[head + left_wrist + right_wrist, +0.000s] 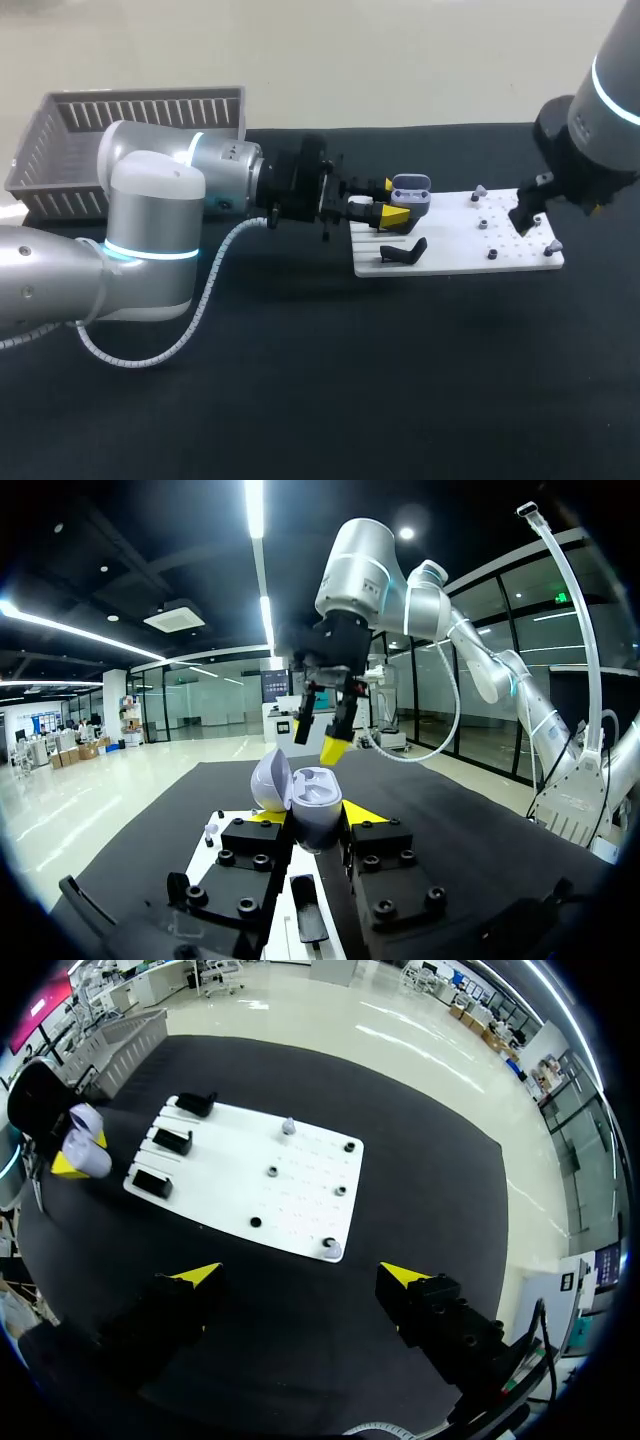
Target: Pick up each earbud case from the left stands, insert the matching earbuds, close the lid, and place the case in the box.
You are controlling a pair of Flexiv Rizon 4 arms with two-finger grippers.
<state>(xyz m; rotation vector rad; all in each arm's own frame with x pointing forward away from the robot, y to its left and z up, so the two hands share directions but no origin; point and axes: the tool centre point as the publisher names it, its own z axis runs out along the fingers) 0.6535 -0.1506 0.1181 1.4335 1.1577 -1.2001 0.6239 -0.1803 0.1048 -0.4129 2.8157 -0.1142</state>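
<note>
The left gripper (391, 201) holds the little earbud case (411, 190) in the air over the left edge of the white board (450, 250). Its two fingers squeeze the case from both sides. The lid is open, so the picking up looks done. I think the case has no earbuds in it yet, because two small pale earbuds (288, 1126) sit on pegs on the board, one by the far edge and one by the near right corner. The right gripper (528, 215) hangs over the right end of the board with its fingers wide apart and nothing in them. Putting in the earbuds, shutting the lid and dropping the case in the grey box (150, 112) at the far left corner of the desk are all left to do. No case shows in the box. No words or labels can be read on any of these things.
</note>
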